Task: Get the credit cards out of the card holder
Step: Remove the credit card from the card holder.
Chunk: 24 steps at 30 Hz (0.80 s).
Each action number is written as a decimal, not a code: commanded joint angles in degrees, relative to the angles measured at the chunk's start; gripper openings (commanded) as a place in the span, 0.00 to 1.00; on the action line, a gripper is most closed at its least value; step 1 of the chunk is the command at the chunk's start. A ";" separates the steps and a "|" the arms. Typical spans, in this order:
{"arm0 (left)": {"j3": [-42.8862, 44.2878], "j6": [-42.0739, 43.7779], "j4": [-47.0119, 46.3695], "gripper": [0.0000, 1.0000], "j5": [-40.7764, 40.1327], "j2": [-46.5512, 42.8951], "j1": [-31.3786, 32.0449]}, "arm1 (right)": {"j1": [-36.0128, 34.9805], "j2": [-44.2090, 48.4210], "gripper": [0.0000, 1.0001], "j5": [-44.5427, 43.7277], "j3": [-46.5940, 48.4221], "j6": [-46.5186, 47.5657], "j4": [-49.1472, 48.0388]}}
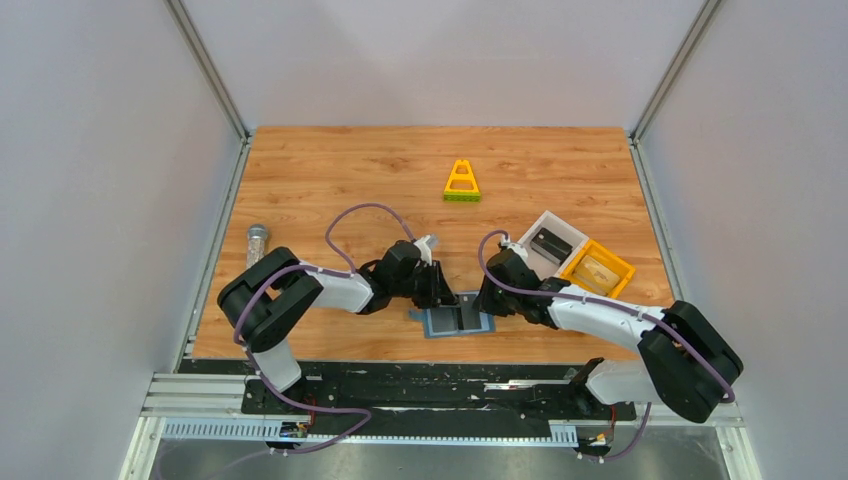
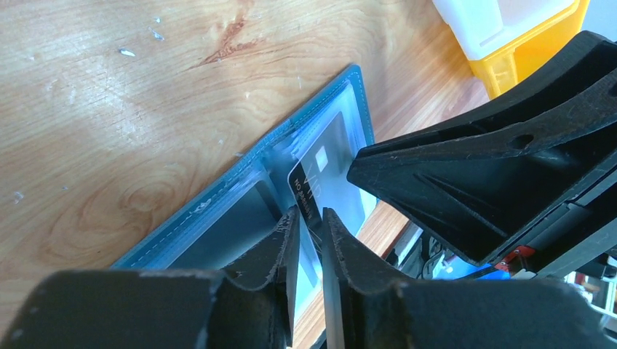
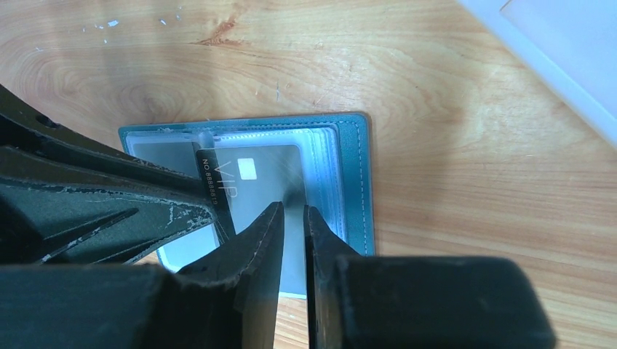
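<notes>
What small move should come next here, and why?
Probably the left end effector should close firmly on the dark credit card and draw it out of the card holder. Its fingers straddle the card's raised edge, though a firm clamp isn't clear. The right end effector rests tips-down on the holder, which should keep it from lifting with the card.
</notes>
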State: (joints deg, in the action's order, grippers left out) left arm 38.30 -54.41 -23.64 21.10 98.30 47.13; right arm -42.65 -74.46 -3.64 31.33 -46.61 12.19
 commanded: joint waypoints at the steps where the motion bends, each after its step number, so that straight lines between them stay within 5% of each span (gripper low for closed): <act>1: -0.12 -2.51 -5.16 0.18 2.89 0.56 0.48 | 0.25 0.27 0.18 0.12 -1.19 -0.16 1.50; 7: -0.61 -3.45 -5.56 0.00 3.35 0.08 0.41 | 0.68 0.60 0.18 0.07 -1.36 -0.15 1.61; 24: -6.78 -3.82 -2.55 0.00 0.74 -6.30 -3.57 | 2.57 1.11 0.18 0.07 -0.85 1.20 2.61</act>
State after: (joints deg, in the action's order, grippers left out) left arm 32.47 -59.16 -26.35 22.39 95.35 44.38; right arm -40.71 -73.60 -2.55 30.74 -46.59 12.56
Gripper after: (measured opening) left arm 0.006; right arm 0.179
